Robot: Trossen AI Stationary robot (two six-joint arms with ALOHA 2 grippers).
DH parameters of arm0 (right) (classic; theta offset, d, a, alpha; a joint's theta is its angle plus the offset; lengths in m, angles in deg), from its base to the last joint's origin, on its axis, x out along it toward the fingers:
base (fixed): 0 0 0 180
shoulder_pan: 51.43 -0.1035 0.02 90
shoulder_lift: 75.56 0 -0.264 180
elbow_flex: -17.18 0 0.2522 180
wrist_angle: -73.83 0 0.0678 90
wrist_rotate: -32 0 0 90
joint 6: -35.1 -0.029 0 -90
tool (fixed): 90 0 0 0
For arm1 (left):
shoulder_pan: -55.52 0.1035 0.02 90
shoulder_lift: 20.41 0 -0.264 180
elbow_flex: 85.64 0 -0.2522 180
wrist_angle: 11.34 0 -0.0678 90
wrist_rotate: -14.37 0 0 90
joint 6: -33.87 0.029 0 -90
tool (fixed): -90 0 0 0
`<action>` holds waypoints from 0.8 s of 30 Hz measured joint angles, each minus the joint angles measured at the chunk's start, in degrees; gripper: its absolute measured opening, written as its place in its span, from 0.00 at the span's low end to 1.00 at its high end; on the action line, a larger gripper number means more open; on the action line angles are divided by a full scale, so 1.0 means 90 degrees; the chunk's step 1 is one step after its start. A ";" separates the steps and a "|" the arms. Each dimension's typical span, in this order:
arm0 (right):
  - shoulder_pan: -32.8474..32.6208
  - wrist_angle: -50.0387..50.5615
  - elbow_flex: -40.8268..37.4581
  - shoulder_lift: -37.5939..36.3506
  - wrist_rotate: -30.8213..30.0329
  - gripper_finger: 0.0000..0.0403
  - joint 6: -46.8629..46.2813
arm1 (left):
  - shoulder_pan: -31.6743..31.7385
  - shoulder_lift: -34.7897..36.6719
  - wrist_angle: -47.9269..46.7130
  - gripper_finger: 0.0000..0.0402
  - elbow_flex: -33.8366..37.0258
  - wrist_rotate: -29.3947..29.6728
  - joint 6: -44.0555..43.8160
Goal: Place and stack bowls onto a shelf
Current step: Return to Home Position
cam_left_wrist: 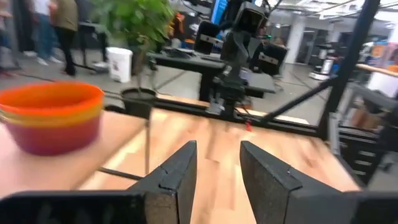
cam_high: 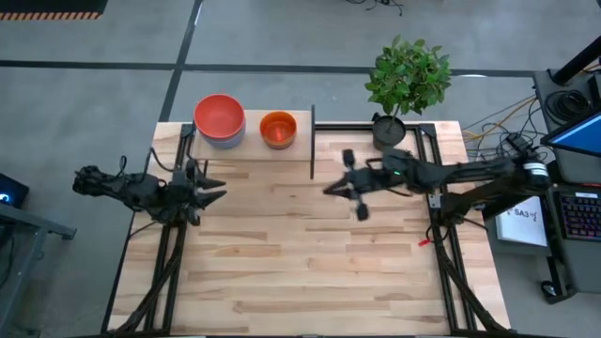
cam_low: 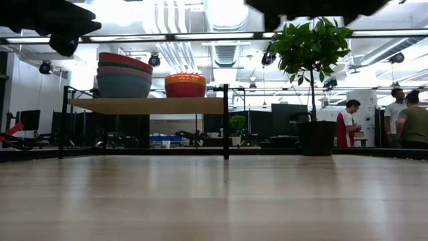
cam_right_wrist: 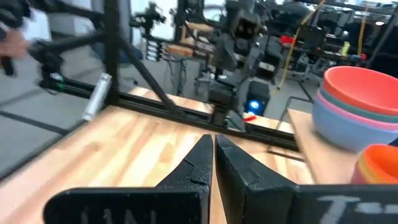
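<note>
Nearest, the pale wooden counter [cam_high: 300, 272] lies bare. Over its left part, the left tool [cam_left_wrist: 217, 149], fingers moderately apart and empty, hangs just in front of the raised light-wood shelf [cam_high: 252, 150]. The right tool [cam_right_wrist: 213, 140], fingers pinched together on nothing, hangs near the shelf's black metal upright [cam_high: 312, 141]. On the shelf sit the stack of large plastic bowls [cam_high: 220, 118], red on top, and the stack of small plastic bowls [cam_high: 278, 128], orange on top. Heading home, an arm swinging too close could clip that upright and jolt the stacks off.

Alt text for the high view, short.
Two bowl stacks sit on the shelf: a larger, red-topped stack and a smaller, orange-topped stack. The left gripper, open, and right gripper, shut, hover empty over the table.
</note>
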 joint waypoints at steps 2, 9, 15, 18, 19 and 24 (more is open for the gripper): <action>-0.0008 -0.0058 -0.0409 -0.0449 0.0027 0.02 -0.0186 | 0.0000 0.0005 0.0132 0.25 0.0206 -0.0220 -0.0165; 0.0001 -0.0155 -0.1555 -0.1616 0.0013 0.02 -0.0475 | 0.0001 0.0005 0.1256 0.21 0.1164 -0.0743 -0.0619; 0.0004 -0.0151 -0.2217 -0.2393 -0.0010 0.02 -0.0535 | 0.0002 0.0032 0.1828 0.18 0.1584 -0.0802 -0.0640; 0.0004 -0.0178 -0.2507 -0.2758 -0.0009 0.02 -0.0530 | 0.0002 0.0029 0.1815 0.16 0.1691 -0.0800 -0.0640; 0.0004 -0.0184 -0.2621 -0.2884 -0.0010 0.02 -0.0530 | 0.0002 0.0029 0.1817 0.15 0.1733 -0.0800 -0.0635; 0.0006 -0.0178 -0.3209 -0.3546 -0.0010 0.02 -0.0602 | 0.0002 0.0061 0.2083 0.10 0.2012 -0.0799 -0.0751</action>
